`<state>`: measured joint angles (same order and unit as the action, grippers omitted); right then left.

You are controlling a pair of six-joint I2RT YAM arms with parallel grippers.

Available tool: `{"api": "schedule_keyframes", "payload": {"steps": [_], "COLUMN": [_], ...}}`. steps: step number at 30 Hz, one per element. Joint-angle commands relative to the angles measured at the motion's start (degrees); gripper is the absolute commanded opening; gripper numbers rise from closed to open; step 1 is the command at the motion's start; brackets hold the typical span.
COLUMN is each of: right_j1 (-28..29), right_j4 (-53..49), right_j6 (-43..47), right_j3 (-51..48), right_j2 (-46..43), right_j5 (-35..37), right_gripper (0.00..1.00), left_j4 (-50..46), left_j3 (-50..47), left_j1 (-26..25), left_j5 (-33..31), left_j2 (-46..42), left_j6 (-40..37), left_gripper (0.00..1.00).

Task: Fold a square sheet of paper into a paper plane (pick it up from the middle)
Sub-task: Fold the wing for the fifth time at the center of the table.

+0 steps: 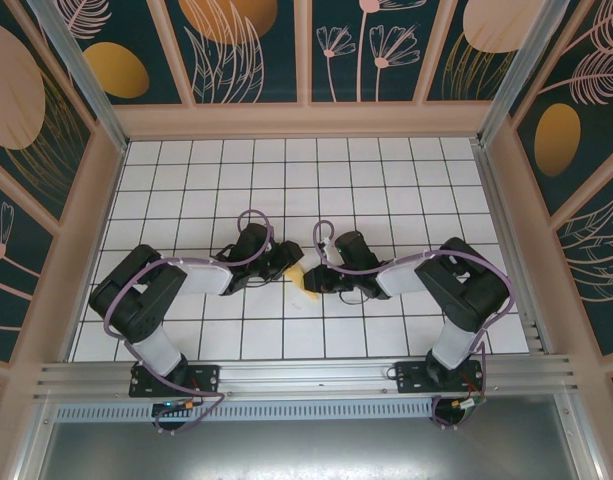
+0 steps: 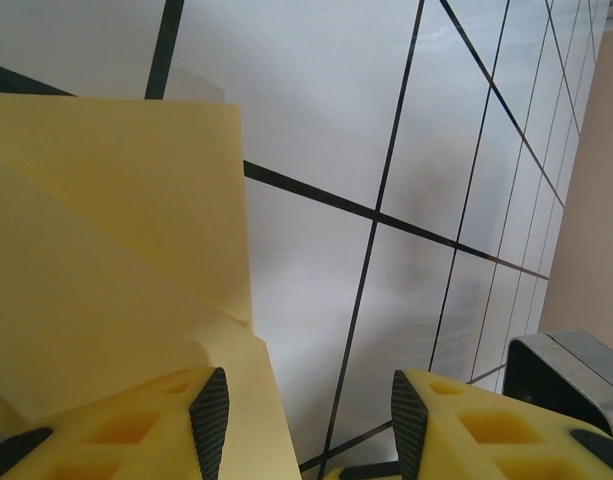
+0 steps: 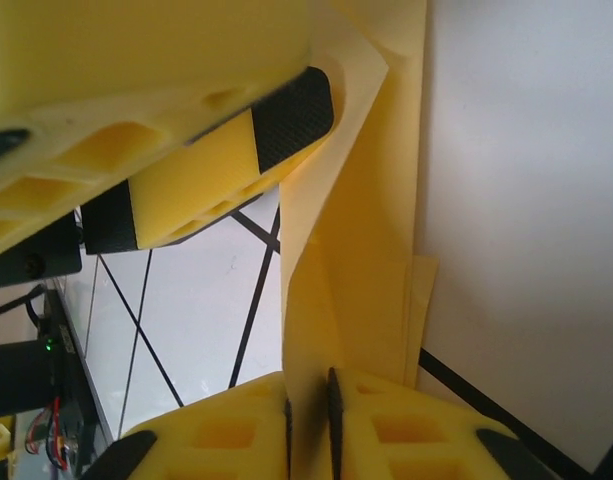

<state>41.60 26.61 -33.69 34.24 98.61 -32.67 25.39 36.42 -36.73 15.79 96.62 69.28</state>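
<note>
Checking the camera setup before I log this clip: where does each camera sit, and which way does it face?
Top external: above and behind the bases, looking down on the grid table; both arms show, with the left gripper and right gripper meeting at the yellow paper.
Left wrist: on the left arm, looking past its open fingers across the table, with the paper at left.
Right wrist: on the right arm, looking along its fingers, which are shut on the paper.
Shared: all three views show the paper and the table.
</note>
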Motion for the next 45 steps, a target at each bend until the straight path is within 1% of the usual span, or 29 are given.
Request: {"api": "schedule_keyframes", "payload": {"steps": [1,3,5,7,10,12,17,23,24,26,29,33,35,37,38,40,45], "right_j1": [-0.34,-0.38,-0.43,-0.38,-0.39,-0.42,-0.44,-0.48,-0.50,-0.56,-1.08,-1.18,-1.14,-1.11,-1.09,-1.09,-0.87], "right_j4": [2.50,3.96,4.09,3.23,2.58,1.35,-0.75,-3.96,-4.58,-6.16,-8.01,-5.82,-5.95,-6.38,-6.34,-5.16,-4.11], "right_j6": [-1.67,-2.48,-2.65,-2.13,-1.60,-0.92,-0.94,-1.33,-1.46,-1.55,-1.12,-1.15,-0.97,-0.21,-0.06,-0.13,0.46], "right_j3": [-0.43,-1.32,-2.18,-2.68,-3.30,-2.61,-1.42,-0.28,-0.16,0.02,0.24,-0.05,-0.13,-0.14,-0.20,-0.63,-1.55], "right_j2": [-0.67,-0.36,-0.20,0.01,-0.23,-0.13,-1.61,-4.86,-5.65,-7.05,-7.73,-7.04,-6.86,-6.15,-5.79,-5.10,-3.25], "right_j5": [-1.56,-2.13,-1.76,-1.35,-0.66,-0.88,-0.26,1.54,2.26,4.55,5.84,0.56,0.23,-0.12,-0.27,-1.60,-2.94], "right_gripper": [0.09,0.07,0.07,0.10,0.12,0.14,0.21,0.23,0.24,0.30,0.30,0.23,0.18,0.16,0.13,0.12,0.05], "left_j4": [-0.87,-1.02,-1.21,-1.22,-1.48,-1.44,-2.75,-2.71,-2.71,-2.66,-2.46,-2.27,-2.28,-2.27,-2.27,-2.27,-2.51], "left_j3": [0.38,0.64,0.83,0.76,0.87,1.09,1.53,1.97,1.92,1.98,1.90,1.81,1.80,1.81,1.79,1.80,1.90], "left_j1": [0.44,0.46,0.49,0.52,0.60,0.61,0.73,0.75,0.78,0.72,0.74,0.77,0.73,0.76,0.78,0.73,0.78], "left_j5": [-0.28,-0.15,-0.10,-0.06,-0.06,0.24,0.29,1.33,1.35,1.40,1.56,1.70,1.70,1.74,1.76,1.87,1.81], "left_j2": [1.00,1.21,1.26,1.22,1.21,3.03,3.64,4.37,4.28,4.15,4.10,3.82,3.83,3.88,3.98,4.02,3.95], "left_j6": [0.04,-0.08,-0.02,-0.10,-0.02,-0.08,-0.09,-0.63,-0.76,-0.85,-1.11,-1.21,-1.24,-1.15,-1.14,-1.18,-1.17], "left_gripper": [0.50,0.49,0.49,0.49,0.49,0.49,0.49,0.49,0.49,0.48,0.48,0.48,0.48,0.48,0.48,0.48,0.48]}}
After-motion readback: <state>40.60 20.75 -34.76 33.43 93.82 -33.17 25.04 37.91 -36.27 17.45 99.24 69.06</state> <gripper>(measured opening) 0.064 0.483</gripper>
